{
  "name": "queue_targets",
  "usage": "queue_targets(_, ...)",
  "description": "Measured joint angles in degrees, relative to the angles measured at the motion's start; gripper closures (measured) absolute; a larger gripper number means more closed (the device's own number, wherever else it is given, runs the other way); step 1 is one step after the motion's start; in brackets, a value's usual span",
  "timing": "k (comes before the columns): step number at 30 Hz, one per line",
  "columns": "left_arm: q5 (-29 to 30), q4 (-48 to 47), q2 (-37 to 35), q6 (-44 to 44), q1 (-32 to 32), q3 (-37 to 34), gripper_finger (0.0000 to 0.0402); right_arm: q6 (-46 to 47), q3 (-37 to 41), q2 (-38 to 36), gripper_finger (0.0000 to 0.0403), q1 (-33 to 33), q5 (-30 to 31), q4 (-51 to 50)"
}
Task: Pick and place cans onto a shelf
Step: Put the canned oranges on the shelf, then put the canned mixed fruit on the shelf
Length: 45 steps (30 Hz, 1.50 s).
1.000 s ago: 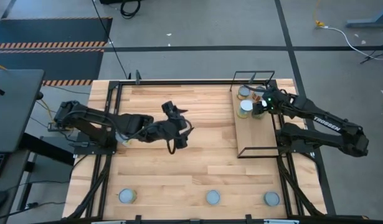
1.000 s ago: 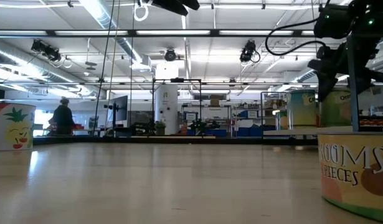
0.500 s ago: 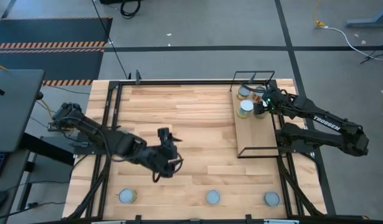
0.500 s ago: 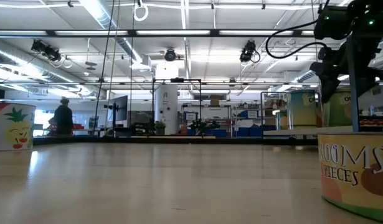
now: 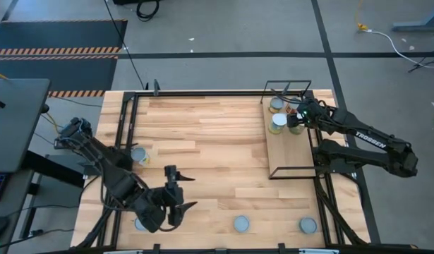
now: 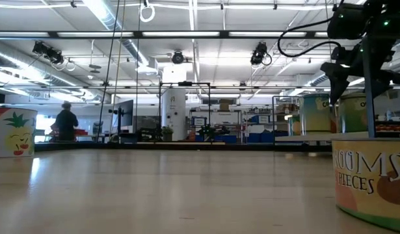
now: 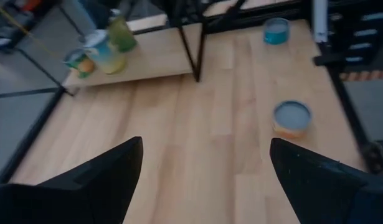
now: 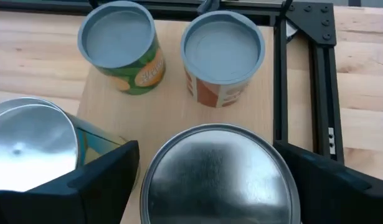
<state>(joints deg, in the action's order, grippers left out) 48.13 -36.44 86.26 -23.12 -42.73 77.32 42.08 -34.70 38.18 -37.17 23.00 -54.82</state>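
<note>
Beyond pale plank tabletop (image 5: 217, 141), big lit hall w/ person (image 6: 65, 122) standing.

Noted off-task: pale plank tabletop (image 5: 217, 141) in a black frame, grey floor bearing a hazard-striped mat (image 5: 54, 49), a yellow cable (image 5: 365, 28), and one person (image 6: 65, 123) standing far back in the room.

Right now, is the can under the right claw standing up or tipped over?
Standing upright. In the right wrist view the can shows its flat round silver lid squarely, resting on the shelf between the right gripper's open fingers.
</note>
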Motion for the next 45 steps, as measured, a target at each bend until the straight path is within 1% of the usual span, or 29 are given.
queue_targets(5, 5.06, -3.41, 0.0, -3.11, -0.71, -0.12, 0.0045, 0.21, 0.0, -0.85, 0.0029, 0.0, -0.07, 0.96)
queue_targets(9, 7.21, -3.22, 0.02, -5.91, -0.17, -3.73, 0.0045, -1.37, -0.34, -1.99, 0.0029, 0.02, -0.11, 2.57)
queue_targets(12, 6.78, -2.77, 0.02, -9.33, 0.88, -6.8, 0.0045, -3.3, -3.15, -2.11, 0.003, 0.11, 1.68, -0.23)
queue_targets(15, 3.23, -3.26, 0.04, -11.56, 2.89, -8.89, 0.0045, -6.0, -7.36, -2.11, 0.003, 1.1, 6.3, -3.25)
queue_targets(17, 0.46, -5.09, -0.07, -12.71, 4.75, -8.81, 0.0045, -8.27, -10.69, -2.11, 0.003, 2.15, 9.13, -3.18)
queue_targets(20, -5.29, -14.33, -0.97, -16.46, 8.41, -7.02, 0.0045, -12.52, -15.96, -2.13, 0.003, 4.38, 11.86, -2.0)
queue_targets(23, -10.6, -32.04, -2.54, -25.07, 11.86, -4.75, 0.0045, -17.16, -19.48, -2.24, 0.003, 7.52, 12.13, 1.35)
queue_targets(26, -14.38, -46.35, -4.18, -34.16, 14.7, -4.66, 0.0045, -20.65, -20.48, -2.83, 0.003, 10.94, 12.11, 6.21)
queue_targets(28, -16.99, -52.41, -5.16, -39.43, 16.34, -4.66, 0.0045, -21.43, -20.5, -2.79, 0.003, 13.14, 12.13, 8.6)
queue_targets(29, -18.17, -53.72, -5.68, -41.42, 16.92, -4.67, 0.0045, -22.04, -20.48, -2.58, 0.003, 14.09, 12.13, 9.32)
queue_targets(31, -19.89, -52.46, -7.51, -43.09, 17.6, -5.7, 0.0045, -23.14, -20.48, -1.86, 0.003, 15.93, 11.92, 10.76)
queue_targets(33, -20.32, -50.16, -10.15, -44.75, 18.12, -8.27, 0.0045, -23.73, -20.48, -1.12, 0.003, 18.11, 11.06, 11.29)
queue_targets(40, -19.93, -45.23, -19.12, -57.86, 19.29, -24.64, 0.0045, -20.88, -20.41, 2.53, 0.003, 26.3, 6.2, 11.3)
queue_targets(43, -20.55, -42.79, -19.62, -60.39, 19.97, -30.56, 0.0055, -20.86, -20.41, 4.15, 0.003, 29.15, 5.84, 13.54)
queue_targets(45, -20.79, -41.12, -19.06, -59.1, 21.44, -32.12, 0.0074, -20.84, -20.41, 5.18, 0.003, 30.45, 5.81, 15.44)
